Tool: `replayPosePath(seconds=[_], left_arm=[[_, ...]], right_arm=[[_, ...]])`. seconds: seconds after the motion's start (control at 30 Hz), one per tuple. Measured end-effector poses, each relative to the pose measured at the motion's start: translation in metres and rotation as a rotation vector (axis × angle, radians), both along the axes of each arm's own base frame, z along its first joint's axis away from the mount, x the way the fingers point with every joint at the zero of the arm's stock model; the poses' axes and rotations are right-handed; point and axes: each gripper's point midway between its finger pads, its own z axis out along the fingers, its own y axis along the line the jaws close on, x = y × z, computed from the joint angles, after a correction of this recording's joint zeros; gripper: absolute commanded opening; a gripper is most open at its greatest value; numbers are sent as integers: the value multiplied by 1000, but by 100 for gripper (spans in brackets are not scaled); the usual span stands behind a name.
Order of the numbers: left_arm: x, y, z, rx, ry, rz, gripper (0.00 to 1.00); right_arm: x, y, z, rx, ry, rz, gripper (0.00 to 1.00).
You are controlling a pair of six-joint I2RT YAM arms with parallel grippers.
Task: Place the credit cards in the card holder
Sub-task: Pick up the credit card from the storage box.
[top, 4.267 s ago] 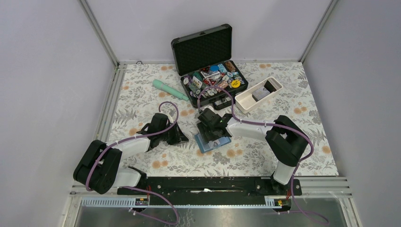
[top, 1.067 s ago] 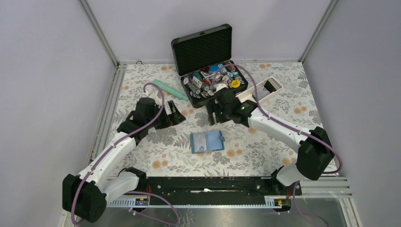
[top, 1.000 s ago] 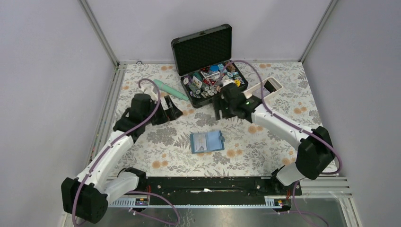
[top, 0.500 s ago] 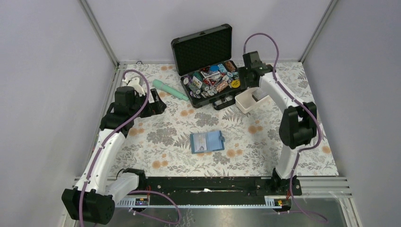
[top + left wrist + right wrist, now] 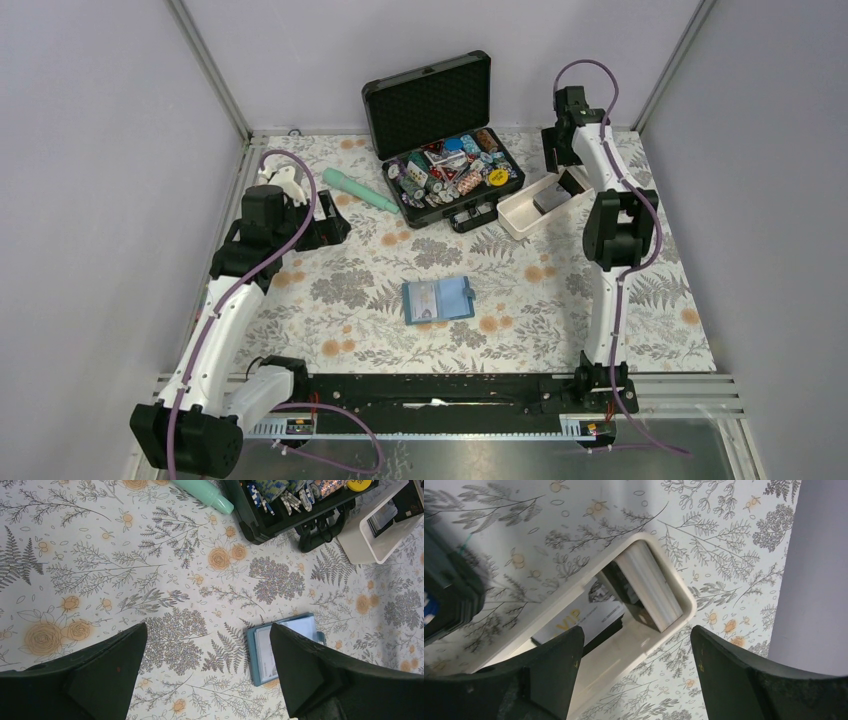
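On the left of the flowered table [image 5: 340, 300], the left gripper [image 5: 208, 626] is held spread wide, with nothing between its fingers. Toward the middle, the card holder [image 5: 438, 299] is laid open and flat, pockets up, well apart from both arms. Further right, the credit cards [image 5: 574, 622] are seen inside the white tray [image 5: 688, 605], apparently leaning on one another, though the view is blurred there. Above them the right gripper [image 5: 636, 630] is spread and empty. The cards are judged light, stiff and slick. A pinch across both faces at a raised edge is advised, since a card lying flat would be hard to lift.
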Motion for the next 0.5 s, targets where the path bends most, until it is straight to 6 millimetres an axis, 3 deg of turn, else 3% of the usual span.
replayPosePath(seconds=[0.17,0.5], left_arm=[[0,0,0,0,0,0,99],[0,0,0,-1,0,-1,99]], right_arm=[[8,-9,-10,-23,39,3,84],[-1,-18,-24,-86,122,28,84]])
